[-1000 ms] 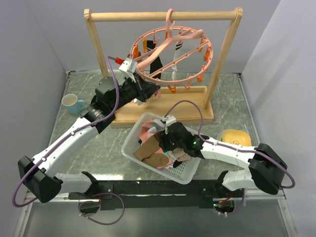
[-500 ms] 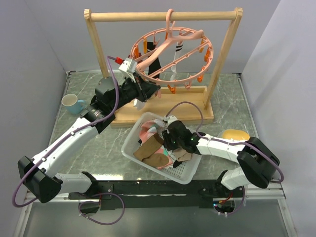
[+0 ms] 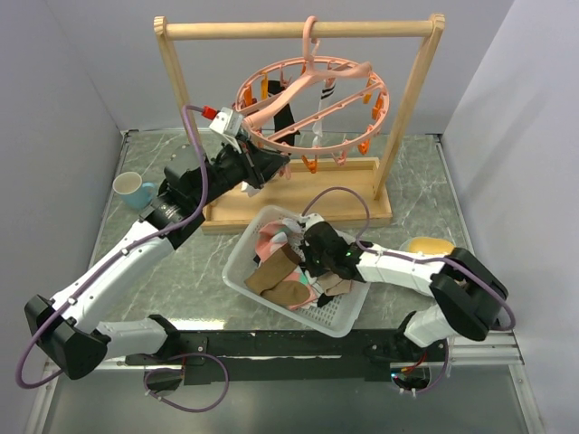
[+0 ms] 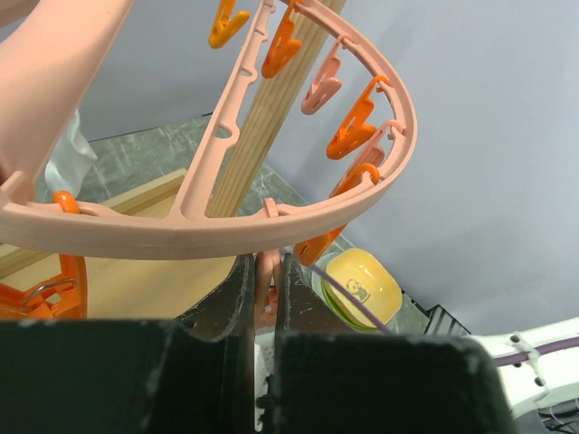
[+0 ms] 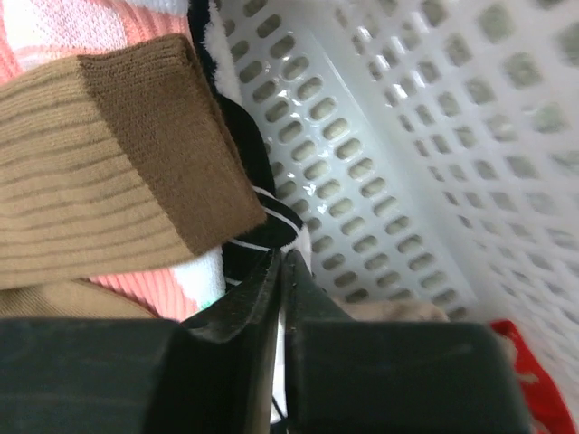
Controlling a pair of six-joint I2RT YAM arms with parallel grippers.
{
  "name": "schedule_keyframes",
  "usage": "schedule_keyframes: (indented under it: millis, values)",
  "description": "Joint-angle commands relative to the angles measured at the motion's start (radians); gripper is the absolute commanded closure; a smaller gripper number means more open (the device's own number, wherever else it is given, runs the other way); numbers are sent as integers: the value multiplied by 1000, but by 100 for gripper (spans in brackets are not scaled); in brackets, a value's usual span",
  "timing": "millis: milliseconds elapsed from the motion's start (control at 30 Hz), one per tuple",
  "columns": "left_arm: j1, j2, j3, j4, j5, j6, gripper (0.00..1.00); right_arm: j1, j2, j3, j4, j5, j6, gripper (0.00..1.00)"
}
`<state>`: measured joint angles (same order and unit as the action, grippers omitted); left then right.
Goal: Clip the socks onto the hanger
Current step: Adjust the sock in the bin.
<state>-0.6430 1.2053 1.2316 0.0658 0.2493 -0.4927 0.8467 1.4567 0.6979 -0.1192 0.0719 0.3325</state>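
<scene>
The salmon-pink ring hanger [image 3: 312, 99] hangs tilted from the wooden bar, with a black sock [image 3: 288, 117] and a white striped sock [image 3: 324, 90] on it. My left gripper [image 3: 274, 168] is under the ring's near rim [image 4: 181, 231], shut on a pale pink clip [image 4: 265, 280]. My right gripper [image 3: 312, 262] is down in the white mesh basket [image 3: 339, 316], its jaws shut on the edge of a black sock with white stripes [image 5: 258, 217]. A tan and brown sock [image 5: 99, 199] and a pink one [image 3: 271, 242] lie beside it.
The wooden rack [image 3: 298, 30] stands at the back on its flat base. A light blue mug [image 3: 133, 188] sits at the left. A yellow-lidded bowl [image 3: 430, 245] sits right of the basket. The basket wall [image 5: 407, 163] is close on the right gripper's right side.
My right gripper's jaws have closed inside the basket. My left arm has shifted slightly up and left, pulling the hanger's near rim with it.
</scene>
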Motion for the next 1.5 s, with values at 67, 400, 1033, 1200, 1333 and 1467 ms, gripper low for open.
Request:
schedule_keyframes:
  millis: [67, 400, 1033, 1200, 1333, 1467]
  values:
    - [9, -50, -29, -11, 41, -4, 91, 6, -218, 60, -65, 132, -29, 100]
    - [25, -85, -70, 6, 38, -10, 91, 61, -464, 193, -180, 158, -111, 100]
    - [52, -136, -80, -1, 45, -27, 91, 193, -253, 496, -200, 69, -239, 100]
    - [60, -147, -84, 0, 50, -30, 91, 186, -314, 350, -334, 276, -68, 100]
    - [62, -145, -89, 12, 54, -37, 91, 149, -288, 364, -611, 353, 88, 100]
    - [62, -145, -95, 19, 58, -40, 91, 147, -303, 331, -695, 391, 154, 100]
